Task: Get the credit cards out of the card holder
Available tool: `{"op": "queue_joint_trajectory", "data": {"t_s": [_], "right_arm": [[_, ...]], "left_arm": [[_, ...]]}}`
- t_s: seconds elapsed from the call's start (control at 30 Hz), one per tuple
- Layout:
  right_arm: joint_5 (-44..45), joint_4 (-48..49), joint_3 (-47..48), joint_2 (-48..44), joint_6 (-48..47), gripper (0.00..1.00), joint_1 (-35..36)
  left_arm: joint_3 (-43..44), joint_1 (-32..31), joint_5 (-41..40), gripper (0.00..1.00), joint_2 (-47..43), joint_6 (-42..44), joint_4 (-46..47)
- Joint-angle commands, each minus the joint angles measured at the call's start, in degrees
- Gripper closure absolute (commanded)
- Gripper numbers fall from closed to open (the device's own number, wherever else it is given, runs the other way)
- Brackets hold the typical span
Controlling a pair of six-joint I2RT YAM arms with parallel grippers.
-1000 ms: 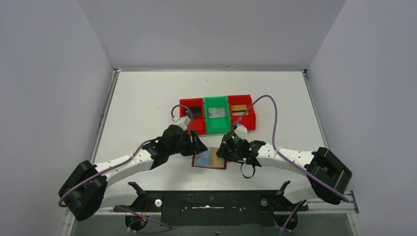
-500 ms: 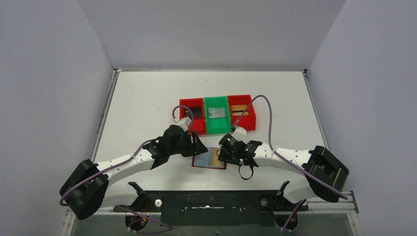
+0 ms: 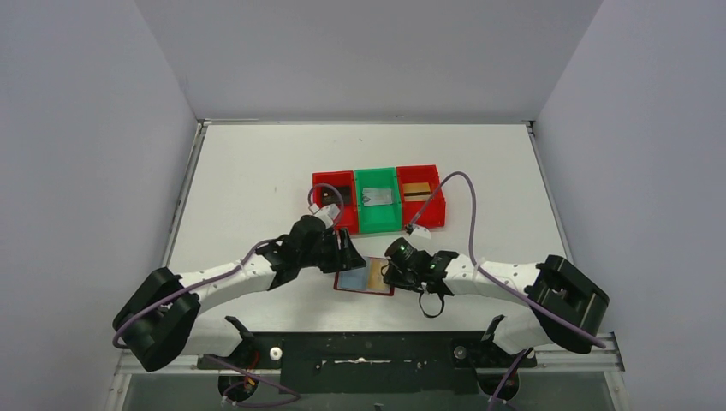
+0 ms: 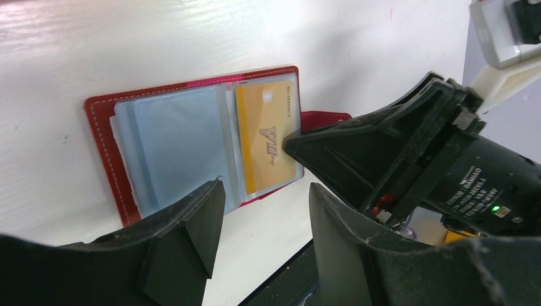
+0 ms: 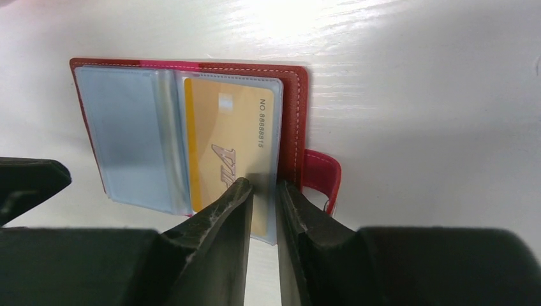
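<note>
Wallet (image 5: 300, 121) lay open on desk (image 5: 415, 95), gold card (image 5: 223, 127) tucked inside. R jaws were nearly closed at card edge, grip unclear; L jaws wide, empty. Step: extraction. Next prob. needed pinch + pull.

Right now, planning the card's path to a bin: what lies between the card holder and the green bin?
Only bare table between card holder and green bin, per the top view.

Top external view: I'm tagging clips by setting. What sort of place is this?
Probably a lab robot test cell: bare grey walls box in a white table, with a left arm and right arm mounted at its near edge.
</note>
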Motion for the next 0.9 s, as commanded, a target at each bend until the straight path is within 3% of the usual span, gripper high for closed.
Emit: {"op": "queue_joint_trajectory", "data": {"t_s": [0.0, 0.27, 0.53, 0.87], "right_arm": [[0.42, 4.14, -2.69, -2.12, 1.17, 0.82, -1.00], [-1.28, 9.49, -7.80, -2.28, 2.07, 0.93, -2.62], [-1.61, 10.61, -9.78, -1.59, 3.62, 1.00, -3.10], [-2.36, 12.33, -11.84, -2.09, 4.65, 1.00, -4.07]], "left_arm": [[5.22, -1.09, 1.52, 0.50, 1.91, 2.57, 2.25], [12.32, -3.96, 1.66, 0.51, 8.58, 5.38, -2.31], [15.54, -6.09, -3.48, 0.53, 14.51, 4.59, -8.59], [14.89, -6.48, -7.61, 0.54, 16.58, 2.87, -11.87]]}}
